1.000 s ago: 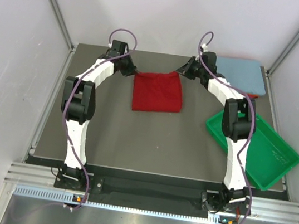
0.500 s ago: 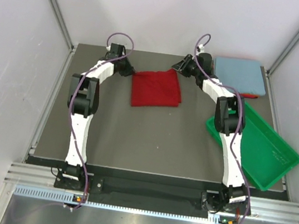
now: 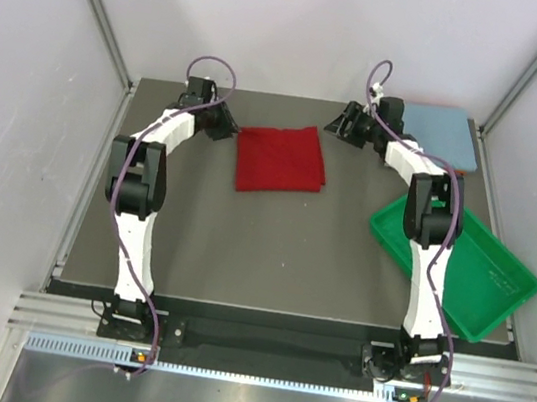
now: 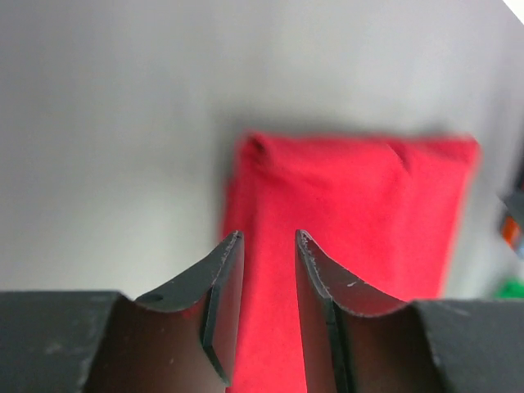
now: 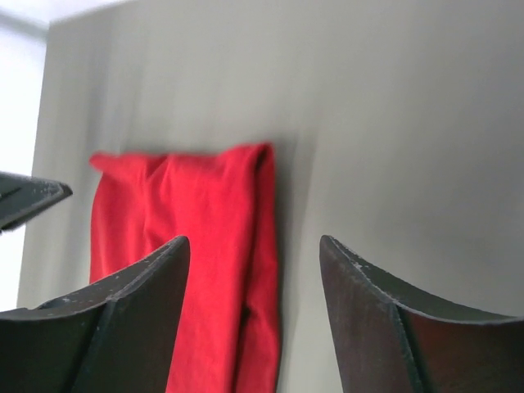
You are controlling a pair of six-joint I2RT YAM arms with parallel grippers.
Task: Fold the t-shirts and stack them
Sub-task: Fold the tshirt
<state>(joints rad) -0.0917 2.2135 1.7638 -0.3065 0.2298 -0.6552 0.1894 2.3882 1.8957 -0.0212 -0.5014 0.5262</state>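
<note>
A folded red t-shirt [image 3: 280,159] lies flat at the back middle of the table. It shows beyond the fingers in the left wrist view [image 4: 352,205] and in the right wrist view [image 5: 188,213]. My left gripper [image 3: 227,129] hovers at the shirt's left edge, its jaws [image 4: 268,237] a little apart with nothing between them. Just off the shirt's right back corner, my right gripper [image 3: 342,126] is spread wide [image 5: 254,241] and empty. A folded light blue t-shirt [image 3: 442,134] rests in the back right corner, behind the right arm.
A green plastic tray [image 3: 497,296] sits tilted at the right, overhanging the table's front right edge. White walls with metal rails close in the table on the left, back and right.
Both grippers have gone from shut to open, letting go of the red t-shirt's back corners. The right gripper has drawn off to the right, and the shirt lies folded.
</note>
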